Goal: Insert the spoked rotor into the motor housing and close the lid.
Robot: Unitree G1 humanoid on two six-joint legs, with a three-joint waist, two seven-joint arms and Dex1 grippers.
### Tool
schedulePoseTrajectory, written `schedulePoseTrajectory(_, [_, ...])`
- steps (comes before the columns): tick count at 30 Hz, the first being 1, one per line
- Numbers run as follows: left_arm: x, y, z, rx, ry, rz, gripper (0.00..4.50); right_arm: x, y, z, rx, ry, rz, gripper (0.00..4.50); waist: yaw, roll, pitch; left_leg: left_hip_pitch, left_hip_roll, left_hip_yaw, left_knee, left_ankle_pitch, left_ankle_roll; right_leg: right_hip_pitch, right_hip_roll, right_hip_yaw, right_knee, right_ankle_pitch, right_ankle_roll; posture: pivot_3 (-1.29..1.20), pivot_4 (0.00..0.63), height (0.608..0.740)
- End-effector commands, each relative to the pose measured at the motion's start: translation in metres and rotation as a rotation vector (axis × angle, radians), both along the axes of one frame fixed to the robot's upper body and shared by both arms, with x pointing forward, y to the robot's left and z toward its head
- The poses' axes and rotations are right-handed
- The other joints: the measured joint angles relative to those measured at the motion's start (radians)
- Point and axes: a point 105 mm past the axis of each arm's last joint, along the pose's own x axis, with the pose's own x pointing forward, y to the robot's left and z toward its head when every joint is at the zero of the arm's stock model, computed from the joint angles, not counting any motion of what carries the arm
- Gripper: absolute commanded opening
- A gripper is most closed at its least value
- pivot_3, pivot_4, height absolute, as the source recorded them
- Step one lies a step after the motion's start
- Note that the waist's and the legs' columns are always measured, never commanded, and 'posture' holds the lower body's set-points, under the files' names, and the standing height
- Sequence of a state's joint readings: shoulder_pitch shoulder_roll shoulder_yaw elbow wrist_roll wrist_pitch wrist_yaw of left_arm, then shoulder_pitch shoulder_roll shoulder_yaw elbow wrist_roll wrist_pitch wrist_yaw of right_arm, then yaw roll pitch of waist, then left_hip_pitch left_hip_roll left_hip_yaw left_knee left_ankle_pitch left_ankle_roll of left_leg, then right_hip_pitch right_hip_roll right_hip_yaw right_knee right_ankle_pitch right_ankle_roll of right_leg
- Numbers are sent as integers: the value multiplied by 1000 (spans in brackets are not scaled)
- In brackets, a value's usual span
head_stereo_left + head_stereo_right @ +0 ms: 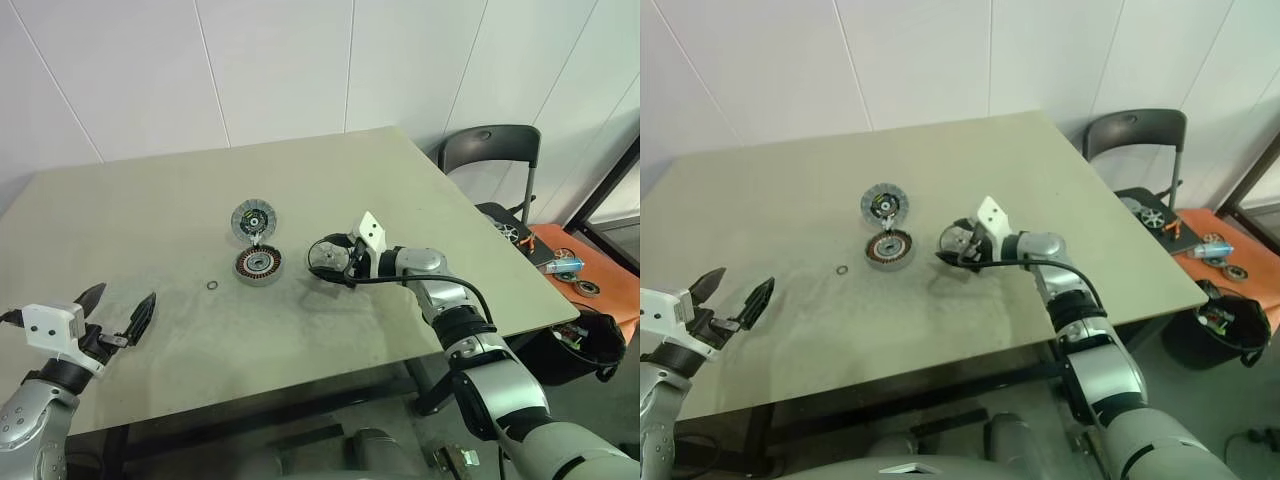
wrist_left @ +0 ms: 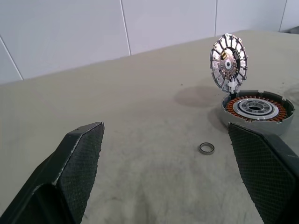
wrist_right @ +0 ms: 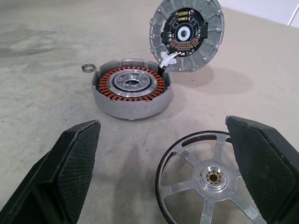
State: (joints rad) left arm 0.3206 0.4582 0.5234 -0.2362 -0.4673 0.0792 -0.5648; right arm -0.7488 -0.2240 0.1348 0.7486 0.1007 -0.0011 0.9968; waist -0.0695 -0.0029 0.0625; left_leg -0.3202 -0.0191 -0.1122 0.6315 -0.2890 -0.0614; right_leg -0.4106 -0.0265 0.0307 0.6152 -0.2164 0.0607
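Lighting: even, diffuse, bright indoors. Shadows: soft, faint, beside the lid point(image 3: 186, 35) and motor housing point(image 3: 131, 94). Glare: none. Focus: sharp; near fingers point(image 3: 70, 172) slightly soft.

no readable text, labels, brands or numbers on any object

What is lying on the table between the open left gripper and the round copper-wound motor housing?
One small loose metal ring before the round copper-wound motor housing; the left wrist view shows it.
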Motion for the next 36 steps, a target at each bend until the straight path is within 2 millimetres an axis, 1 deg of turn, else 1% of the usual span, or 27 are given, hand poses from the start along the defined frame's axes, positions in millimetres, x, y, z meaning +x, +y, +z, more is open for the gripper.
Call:
schedulePoseTrajectory(1, [-2, -1, 5, 21, -20, -14, 4485, 3, 0, 15, 10, -62, 8, 4500, 0, 0, 0, 0, 0, 0, 0, 0, 0, 0, 0, 0, 0, 0, 0, 0, 0, 740])
schedulePoseTrajectory(10, [-2, -2, 5, 22, -17, -14, 4485, 4, -7, 14, 9, -60, -17, 4500, 0, 0, 0, 0, 0, 0, 0, 0, 0, 0, 0, 0, 0, 0, 0, 0, 0, 740])
schedulePoseTrajectory(21, [-1, -2, 7, 20, -21, -16, 4485, 2, -1, 16, -8, -72, 12, 4500, 0, 0, 0, 0, 0, 0, 0, 0, 0, 0, 0, 0, 0, 0, 0, 0, 0, 740])
schedulePoseTrajectory(25, [-3, -5, 4, 17, -13, -26, 4485, 1, 10, 25, -39, -95, 53, 4500, 0, 0, 0, 0, 0, 0, 0, 0, 0, 0, 0, 0, 0, 0, 0, 0, 0, 740])
schedulePoseTrajectory(28, [-3, -11, 1, 14, -8, -41, 4485, 0, 24, 33, -103, -106, 110, 4500, -2, 0, 0, 0, 0, 0, 0, 0, 0, 0, 0, 0, 0, 0, 0, 0, 0, 740])
schedulePoseTrajectory(31, [-3, -13, 0, 11, -5, -49, 4485, -4, 37, 29, -234, -87, 180, 4500, 0, 0, 0, 0, 0, 0, 0, 0, 0, -1, 0, 0, 1, 0, 0, 0, 0, 740])
schedulePoseTrajectory(33, [-5, -16, -4, 21, 11, -65, 4485, -8, 53, 29, -369, -95, 249, 4500, -1, 0, 0, 0, 0, 0, 0, 0, 0, -1, 0, 0, 1, 0, 0, 0, 0, 740])
schedulePoseTrajectory(36, [-8, -20, -10, 30, 36, -81, 4485, -16, 75, 32, -463, -40, 357, 4500, -3, 0, 0, 0, 0, 0, -1, 0, 0, -2, 0, 0, 1, 0, 0, 0, 0, 740])
